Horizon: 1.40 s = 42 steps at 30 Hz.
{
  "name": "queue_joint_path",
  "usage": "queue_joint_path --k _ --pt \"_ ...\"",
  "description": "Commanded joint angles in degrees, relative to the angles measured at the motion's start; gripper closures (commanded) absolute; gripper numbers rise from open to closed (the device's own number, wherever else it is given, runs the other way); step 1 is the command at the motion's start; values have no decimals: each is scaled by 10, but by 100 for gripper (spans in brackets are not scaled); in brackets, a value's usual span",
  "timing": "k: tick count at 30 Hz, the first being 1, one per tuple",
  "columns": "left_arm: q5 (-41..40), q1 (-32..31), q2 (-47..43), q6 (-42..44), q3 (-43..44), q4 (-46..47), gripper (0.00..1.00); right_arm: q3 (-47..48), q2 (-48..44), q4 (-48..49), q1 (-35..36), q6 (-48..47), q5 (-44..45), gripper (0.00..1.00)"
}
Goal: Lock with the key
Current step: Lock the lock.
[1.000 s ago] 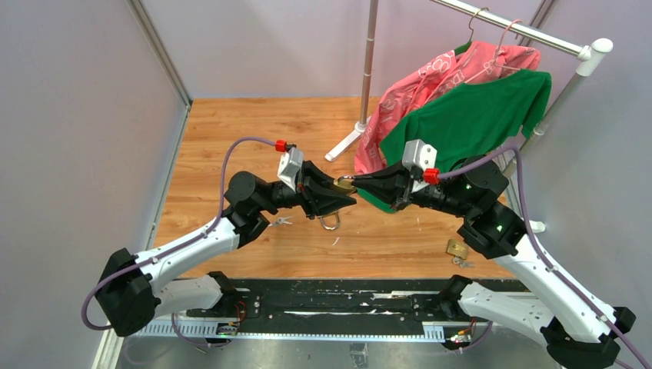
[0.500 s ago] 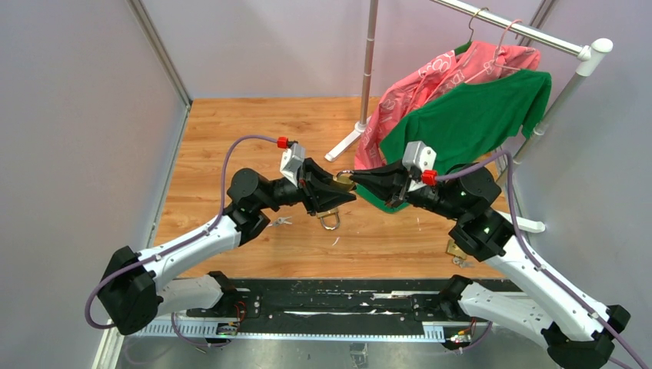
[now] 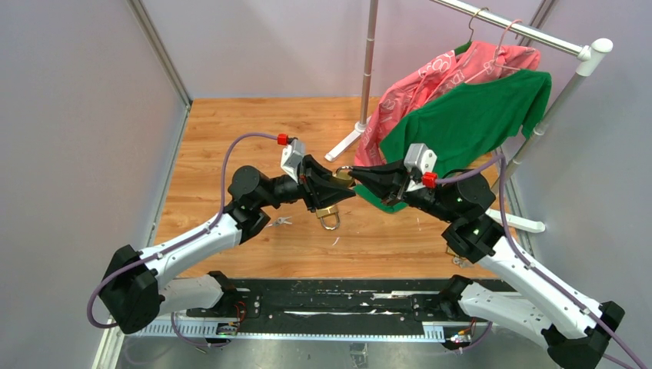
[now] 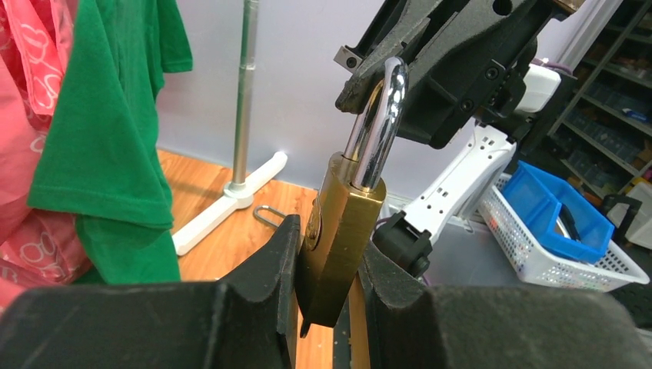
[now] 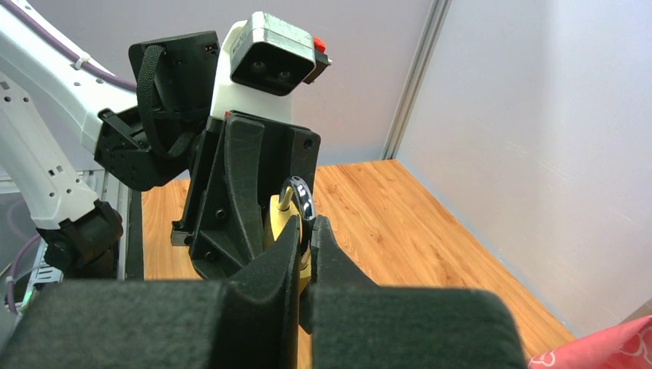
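Holding brass padlock [image 4: 338, 231] by its body between left jaws, shackle [image 4: 379, 123] projecting past tips toward right jaws, closed and touching its crown; keys visible on the table. Best bet here: clamp left side firmly, press straight along shackle axis to seat free leg, avoid side load twisting body out of jaws.

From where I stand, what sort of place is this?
Probably a robot lab's test booth: plain panel walls box in a wooden table, a clothes rack stands on it, likely as a prop, and storage shelves show beyond.
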Motion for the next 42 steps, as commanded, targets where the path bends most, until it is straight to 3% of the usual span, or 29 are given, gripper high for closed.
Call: queue_joint_path --k 1,13,28,42 --pt "-41 -17 -24 -38 104 225 100 -89 84 -229 36 37 -104 100" --pt "-32 3 -33 -31 106 217 100 -118 68 -281 46 33 -62 100" --pt "-34 6 -31 -27 103 228 100 -157 98 -229 66 50 -60 100" --pt "-25 17 -31 -25 108 223 100 -181 91 -255 79 68 -34 100"
